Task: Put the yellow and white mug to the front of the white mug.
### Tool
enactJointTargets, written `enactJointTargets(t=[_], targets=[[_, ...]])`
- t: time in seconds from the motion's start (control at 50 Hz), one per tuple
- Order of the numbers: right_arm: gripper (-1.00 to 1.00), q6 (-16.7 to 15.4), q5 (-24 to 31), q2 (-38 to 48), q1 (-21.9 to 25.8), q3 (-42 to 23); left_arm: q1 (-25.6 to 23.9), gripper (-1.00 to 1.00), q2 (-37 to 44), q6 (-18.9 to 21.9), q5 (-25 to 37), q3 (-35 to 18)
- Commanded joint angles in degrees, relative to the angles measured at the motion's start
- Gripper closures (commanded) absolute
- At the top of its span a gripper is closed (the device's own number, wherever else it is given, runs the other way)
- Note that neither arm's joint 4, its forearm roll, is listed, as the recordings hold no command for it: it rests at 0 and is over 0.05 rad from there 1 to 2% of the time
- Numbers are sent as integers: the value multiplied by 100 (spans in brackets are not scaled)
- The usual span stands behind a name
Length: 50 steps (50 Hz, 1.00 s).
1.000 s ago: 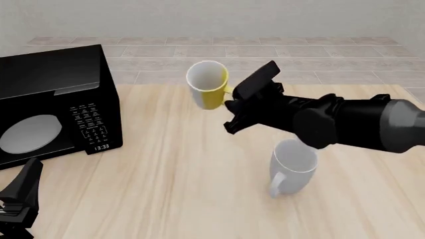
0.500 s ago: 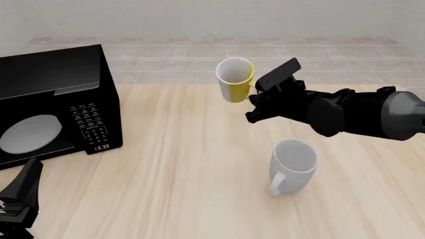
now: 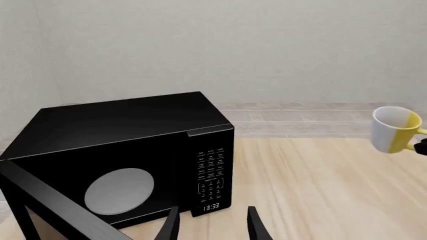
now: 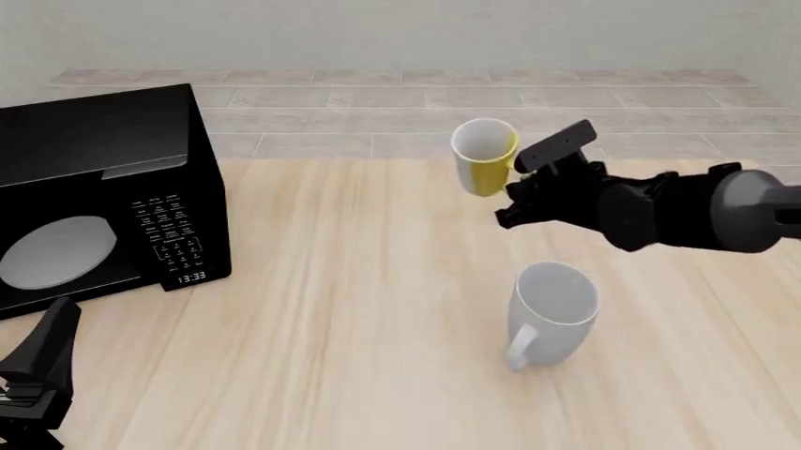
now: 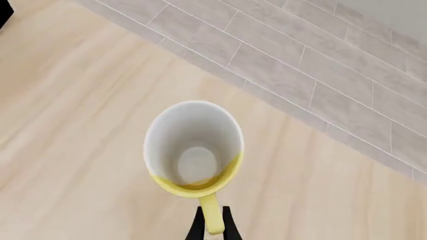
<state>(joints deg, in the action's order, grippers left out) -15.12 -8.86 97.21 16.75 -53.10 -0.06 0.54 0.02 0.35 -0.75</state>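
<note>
R gripper (image 4: 516, 178) is clamped narrow on the yellow handle of the yellow mug (image 4: 483, 156), holding it in the air, roughly upright w/ slight tilt, above the table's (image 4: 338, 309) far edge. That puts it beyond the white mug (image 4: 552, 307) and a bit left of it, well apart. White mug stands upright, handle toward the camera and left. L gripper (image 3: 212, 226) sits far left of the white mug by the microwave (image 4: 100, 197), fingers apart, holding nothing.
</note>
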Motion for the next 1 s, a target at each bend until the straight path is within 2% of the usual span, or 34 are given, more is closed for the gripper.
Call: enactJointTargets(t=[0.02,0.64,1.0], targets=[[100,-20,-177,250,-347,14,1,-100,-1,-1,0,0],[100,2,-448,1118,-1004,-246,0,-100,0,0,0,0],[100,80,-535,1666,-1058,-486,-1,-100,-1,0,0,0]])
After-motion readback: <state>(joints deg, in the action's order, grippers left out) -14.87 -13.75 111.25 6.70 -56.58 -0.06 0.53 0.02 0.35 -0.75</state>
